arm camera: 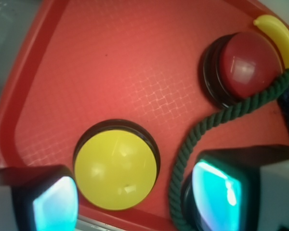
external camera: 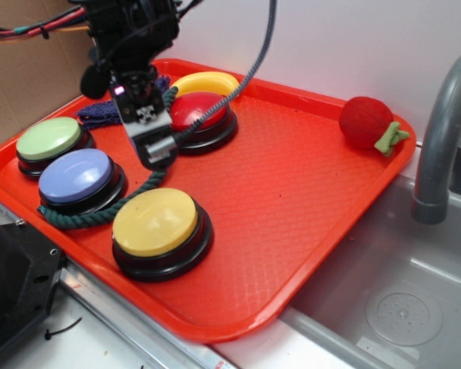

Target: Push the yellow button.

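On the waffle-textured red tray (external camera: 292, 192), the pincer (arm camera: 135, 195) spreads wide above the smooth domed yellow button (arm camera: 116, 168).

Looking like a lab test bench dressed up as a toy kitchen. A grey sink basin (external camera: 403, 307) with a moulded drain is sitting at lower right of the exterior view, and a grey faucet (external camera: 444, 131) is curving up at the right edge. An orange tray (external camera: 292, 200) is lying across the counter beside the basin, carrying props only: domed push buttons, a green rope (external camera: 100, 215), a plush red fruit (external camera: 366, 121). Brown cardboard (external camera: 23, 77) is standing at upper left, a plain white wall is filling the background, and bundled cables (external camera: 31, 31) are running in from the top left.
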Robot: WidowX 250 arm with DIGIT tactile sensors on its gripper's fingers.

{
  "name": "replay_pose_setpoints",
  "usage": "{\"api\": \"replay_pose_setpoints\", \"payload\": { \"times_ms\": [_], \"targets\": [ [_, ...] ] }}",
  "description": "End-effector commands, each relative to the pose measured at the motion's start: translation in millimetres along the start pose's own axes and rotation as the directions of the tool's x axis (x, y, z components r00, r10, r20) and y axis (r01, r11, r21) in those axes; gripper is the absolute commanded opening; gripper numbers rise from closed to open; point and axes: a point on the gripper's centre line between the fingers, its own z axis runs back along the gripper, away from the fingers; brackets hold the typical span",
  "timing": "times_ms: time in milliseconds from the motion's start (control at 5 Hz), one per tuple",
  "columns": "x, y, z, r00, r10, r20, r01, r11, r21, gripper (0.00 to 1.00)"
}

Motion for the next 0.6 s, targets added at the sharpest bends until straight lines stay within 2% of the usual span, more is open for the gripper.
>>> {"api": "replay_pose_setpoints", "payload": {
  "times_ms": [0, 400],
  "targets": [
    [5.0, 3.4, 26.4, 0.997, 0.026, 0.07, -0.024, 0.999, -0.029, 1.0],
    [6.9, 0.9, 43.5, 0.997, 0.034, 0.066, -0.032, 0.999, -0.034, 1.0]
  ]
}}
